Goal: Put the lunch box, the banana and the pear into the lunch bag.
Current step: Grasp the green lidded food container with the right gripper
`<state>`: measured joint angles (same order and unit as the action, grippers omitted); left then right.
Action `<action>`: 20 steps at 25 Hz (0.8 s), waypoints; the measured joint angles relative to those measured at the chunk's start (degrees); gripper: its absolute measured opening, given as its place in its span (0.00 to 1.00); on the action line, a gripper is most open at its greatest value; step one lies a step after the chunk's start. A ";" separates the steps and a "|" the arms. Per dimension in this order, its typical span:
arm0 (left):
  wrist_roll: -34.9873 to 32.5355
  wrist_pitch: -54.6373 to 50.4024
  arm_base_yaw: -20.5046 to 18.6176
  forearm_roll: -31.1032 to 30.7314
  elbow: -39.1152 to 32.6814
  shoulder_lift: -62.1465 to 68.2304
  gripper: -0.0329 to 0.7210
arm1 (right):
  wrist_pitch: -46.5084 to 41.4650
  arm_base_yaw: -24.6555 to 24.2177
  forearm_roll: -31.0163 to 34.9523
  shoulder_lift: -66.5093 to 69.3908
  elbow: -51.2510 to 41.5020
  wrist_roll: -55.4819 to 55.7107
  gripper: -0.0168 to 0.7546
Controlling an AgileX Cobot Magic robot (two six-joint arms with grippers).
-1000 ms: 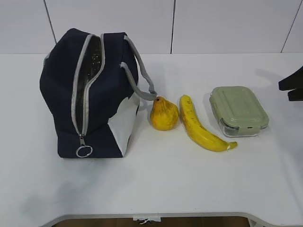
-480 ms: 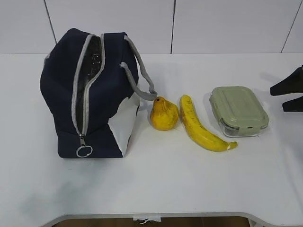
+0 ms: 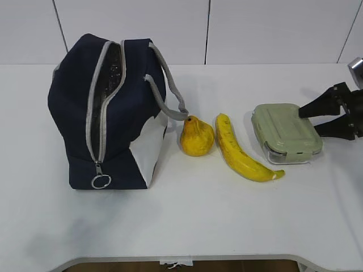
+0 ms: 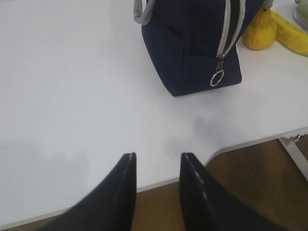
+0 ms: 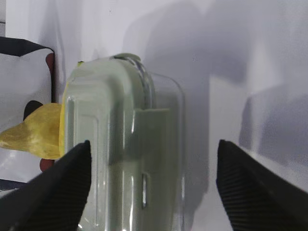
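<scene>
**Inspector:** Sage-green lid first. From the front camera, the lunch box (image 3: pixel 286 134) is sitting shut on the table (image 3: pixel 227 215) at the right, and the right gripper (image 3: pixel 317 119) is hovering just beside its far-right end, jaws spread, not touching. The banana (image 3: pixel 243 150) is lying beside the box, the pear (image 3: pixel 196 137) between banana and lunch bag (image 3: pixel 108 113).

**Clerk:** And the bag?

**Inspector:** It is standing at the left with its zipper gaping; silver lining is showing, nothing visible inside.

**Clerk:** Left wrist camera?

**Inspector:** The left gripper (image 4: pixel 156 166) is hanging over the table edge, well apart from the bag (image 4: pixel 192 43), jaws partly parted, pinching nothing.

**Clerk:** Right wrist camera?

**Inspector:** The jaws are straddling the box (image 5: pixel 122 144) without contact. I judge the box pickup is in hand; next it needs lowering and closing across the box.
</scene>
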<state>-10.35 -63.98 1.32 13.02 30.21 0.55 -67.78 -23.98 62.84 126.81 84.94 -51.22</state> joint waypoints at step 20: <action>0.00 0.00 0.00 -0.34 0.00 0.00 0.36 | -0.19 3.71 -4.93 0.05 0.21 4.06 0.77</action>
<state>-10.35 -63.98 1.32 12.68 30.21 0.55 -67.97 -20.27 57.91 126.86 85.15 -47.16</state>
